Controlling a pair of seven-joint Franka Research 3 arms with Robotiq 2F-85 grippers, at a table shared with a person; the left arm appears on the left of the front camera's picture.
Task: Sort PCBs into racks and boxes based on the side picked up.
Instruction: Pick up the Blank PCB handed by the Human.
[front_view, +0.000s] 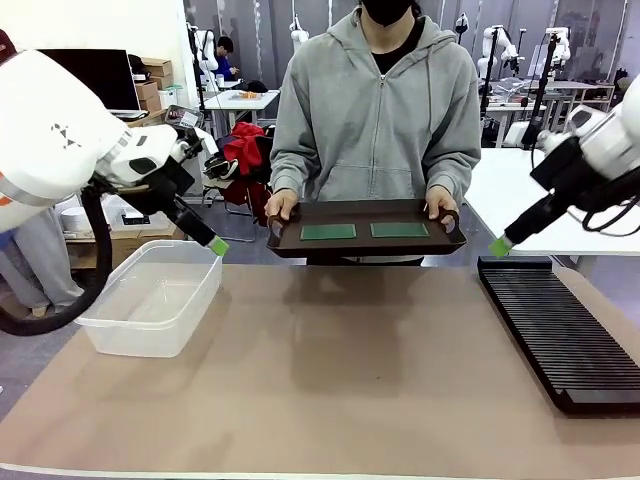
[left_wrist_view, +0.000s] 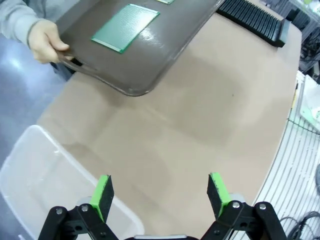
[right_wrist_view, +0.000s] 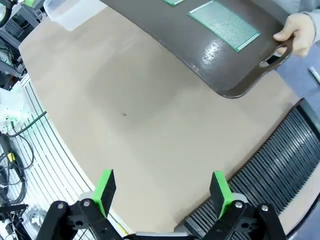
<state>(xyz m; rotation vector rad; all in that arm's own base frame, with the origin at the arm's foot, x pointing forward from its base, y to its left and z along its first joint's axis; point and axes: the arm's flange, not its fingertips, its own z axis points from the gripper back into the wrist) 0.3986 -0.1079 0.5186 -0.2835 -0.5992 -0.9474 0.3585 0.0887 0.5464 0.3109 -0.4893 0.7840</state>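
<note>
1. The left PCB (front_view: 328, 231) and the right PCB (front_view: 399, 229) are thin, flat green rectangles that look alike. They lie side by side with a gap between them, in the upper middle of the front view.
2. Seen from my left wrist, the board surface has a fine regular grid and a light sheen.
3. Both boards lie flat in a dark brown tray (front_view: 365, 248). The person's hands (front_view: 281, 208) grip its handles at the far edge of the desk (front_view: 350, 370).
4. My left tool (left_wrist_view: 160, 182) is spread wide with nothing between its green pads. It hangs at the middle left of the front view, over the far right corner of the clear tub (front_view: 150, 295).
5. My right tool (right_wrist_view: 162, 180) is just as wide open and holds nothing. It hangs at the middle right, above the far left corner of the black slotted rack (front_view: 560, 325).
6. The tub sits near the desk's left edge and the rack runs along its right edge. Broad open brown surface lies between them, below the tray.
7. The tray's near rim is well apart from both tools.
</note>
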